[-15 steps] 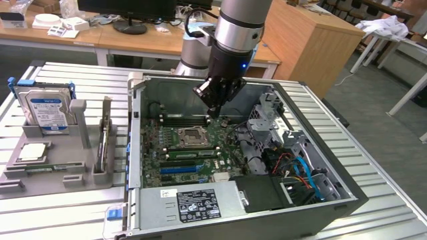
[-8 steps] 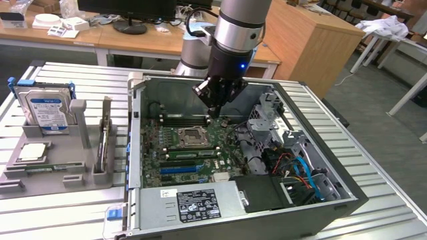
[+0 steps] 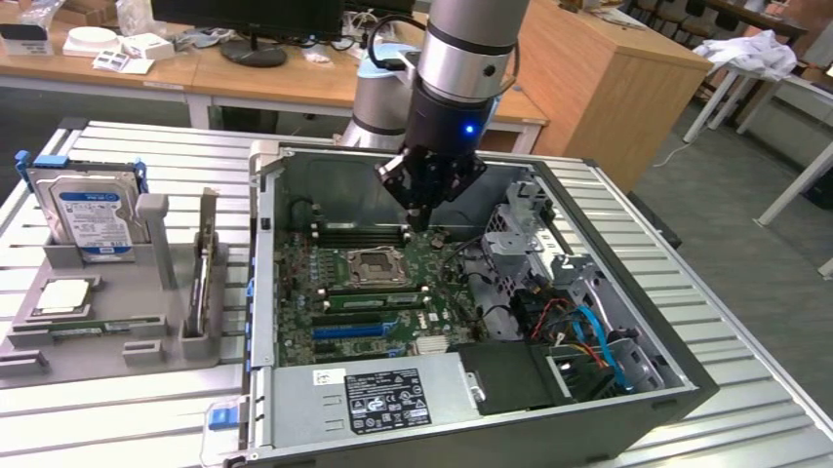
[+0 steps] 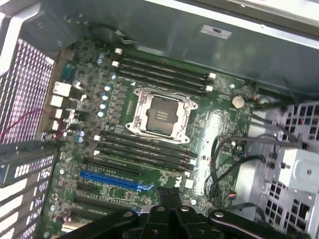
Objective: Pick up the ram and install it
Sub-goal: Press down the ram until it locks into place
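Green ram (image 3: 92,330) lies in the grey tray (image 3: 26,363) at the exterior view's left. Gripper (image 3: 416,222) is pressed together, empty, over the motherboard (image 3: 450,261). Grip the long edges squarely and keep it level.

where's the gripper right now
In the exterior view the gripper is inside the open computer case, well above the motherboard, around the processor socket and the nearer memory slots.

A computer case (image 3: 456,322) lies open, with a hard drive (image 3: 89,210) apparently racked at the exterior view's left.
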Available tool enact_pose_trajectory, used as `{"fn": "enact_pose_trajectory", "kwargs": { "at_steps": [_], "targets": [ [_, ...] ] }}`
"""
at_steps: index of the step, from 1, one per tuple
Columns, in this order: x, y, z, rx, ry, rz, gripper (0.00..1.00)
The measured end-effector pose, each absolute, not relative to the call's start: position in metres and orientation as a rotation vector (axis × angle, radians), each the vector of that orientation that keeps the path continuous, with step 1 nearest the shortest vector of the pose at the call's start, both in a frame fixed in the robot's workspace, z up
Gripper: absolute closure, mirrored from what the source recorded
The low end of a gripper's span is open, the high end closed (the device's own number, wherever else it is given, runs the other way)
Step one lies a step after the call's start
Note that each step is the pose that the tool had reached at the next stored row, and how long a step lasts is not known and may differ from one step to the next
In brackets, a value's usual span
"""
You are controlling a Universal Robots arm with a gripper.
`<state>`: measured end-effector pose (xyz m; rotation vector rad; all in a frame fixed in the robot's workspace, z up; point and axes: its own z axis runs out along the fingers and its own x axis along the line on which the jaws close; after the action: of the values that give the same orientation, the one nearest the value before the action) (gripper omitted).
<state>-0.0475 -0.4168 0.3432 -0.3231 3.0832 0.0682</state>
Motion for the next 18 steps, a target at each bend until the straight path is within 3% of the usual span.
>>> {"fn": "enact_pose_trajectory", "kwargs": {
  "at_steps": [18],
  "targets": [
    [-0.0491,-0.4168,0.3432,-0.15,3.131,0.074,0.89]
  ]
}}
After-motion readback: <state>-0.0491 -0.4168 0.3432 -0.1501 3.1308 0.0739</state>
